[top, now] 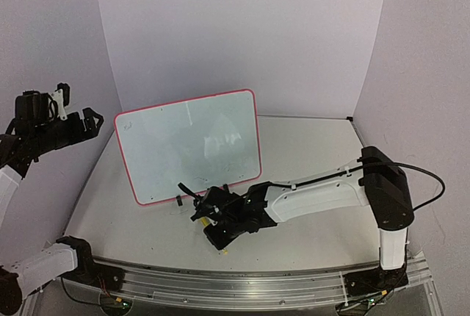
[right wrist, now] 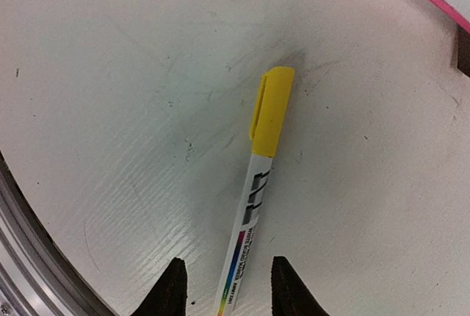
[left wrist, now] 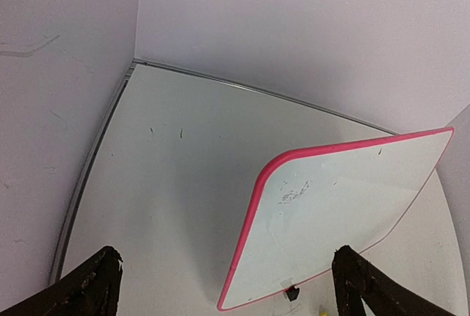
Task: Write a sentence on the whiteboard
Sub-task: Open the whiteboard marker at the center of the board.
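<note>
Right claw point(right wrist: 229, 290) sat released, fingers straddling the marker point(right wrist: 258, 176) at frame bottom; closing off-center could've rolled it across the bench point(right wrist: 110, 110). Left claw point(top: 73, 117) hung released too.

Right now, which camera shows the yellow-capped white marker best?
Right wrist: the yellow-capped white marker lies on the table, between the fingers. Top view hides it under the right arm; left wrist shows at most a speck.

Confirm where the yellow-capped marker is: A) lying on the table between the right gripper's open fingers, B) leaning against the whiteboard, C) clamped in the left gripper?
A: the right wrist view shows the marker flat on the table, its barrel between the right gripper's spread fingers, neither touching it.
</note>
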`<action>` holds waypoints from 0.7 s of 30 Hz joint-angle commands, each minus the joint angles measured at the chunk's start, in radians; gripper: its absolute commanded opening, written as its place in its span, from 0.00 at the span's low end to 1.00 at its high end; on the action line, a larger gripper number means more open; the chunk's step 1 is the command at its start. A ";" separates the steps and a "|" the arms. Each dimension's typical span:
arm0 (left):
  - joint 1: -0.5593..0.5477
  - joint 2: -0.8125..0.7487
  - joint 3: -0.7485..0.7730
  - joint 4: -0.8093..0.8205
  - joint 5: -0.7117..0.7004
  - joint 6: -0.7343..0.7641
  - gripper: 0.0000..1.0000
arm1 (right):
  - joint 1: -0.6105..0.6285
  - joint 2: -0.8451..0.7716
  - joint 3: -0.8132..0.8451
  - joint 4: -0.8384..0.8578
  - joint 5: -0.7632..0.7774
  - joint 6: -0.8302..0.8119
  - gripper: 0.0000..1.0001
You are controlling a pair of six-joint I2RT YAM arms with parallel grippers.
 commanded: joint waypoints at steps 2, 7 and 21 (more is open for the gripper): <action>0.004 -0.005 0.058 -0.022 0.070 -0.009 0.99 | 0.002 0.045 0.055 -0.039 0.031 0.038 0.31; 0.004 -0.014 0.081 -0.055 0.014 0.016 1.00 | 0.009 0.085 0.079 -0.053 0.044 0.043 0.26; 0.004 0.087 0.200 -0.121 0.278 0.013 0.97 | 0.010 -0.031 0.076 -0.064 0.170 0.093 0.00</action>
